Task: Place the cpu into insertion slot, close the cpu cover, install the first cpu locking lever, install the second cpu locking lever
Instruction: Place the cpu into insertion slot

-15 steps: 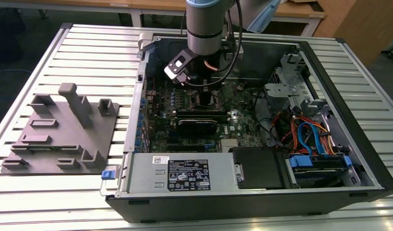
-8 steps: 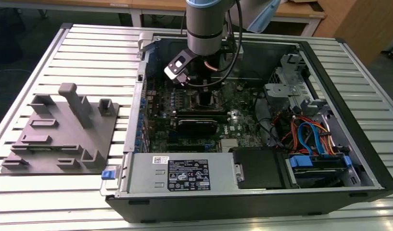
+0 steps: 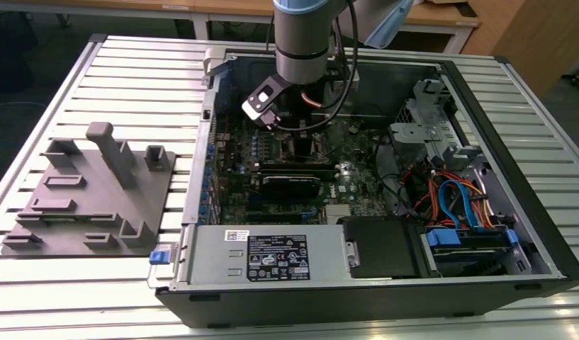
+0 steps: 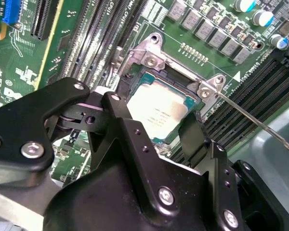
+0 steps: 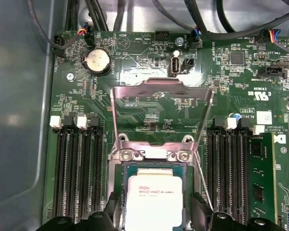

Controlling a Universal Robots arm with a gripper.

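Found cpu (image 5: 154, 197) flat in insertion slot (image 5: 154, 167), cpu cover (image 5: 159, 87) raised | read gripper (image 4: 154, 115) as spread, fingers (image 4: 121, 113) flanking cpu | treat as light, rigid, fragile — take by opposite edges

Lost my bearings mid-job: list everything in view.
slatted metal table: 1, white, underneath
open computer case: 1, black, on table
plastic fixture tray: 1, grey, exterior view's left of case
power supply box: 1, silver, in case
motherboard: 1, green, in case
square metal-rimmed insertion slot: 1, silvery, on motherboard
flat square cpu: 1, silver-grey, in the slot
metal-frame cpu cover: 1, silvery, tilted open
thin wire lever: 1, silver, beside slot
long memory slots: two banks, black, flanking slot
round coin battery: 1, silver, on motherboard
robot arm: 1, grey, reaching into case
gripper: 1, black, open, straddling cpu
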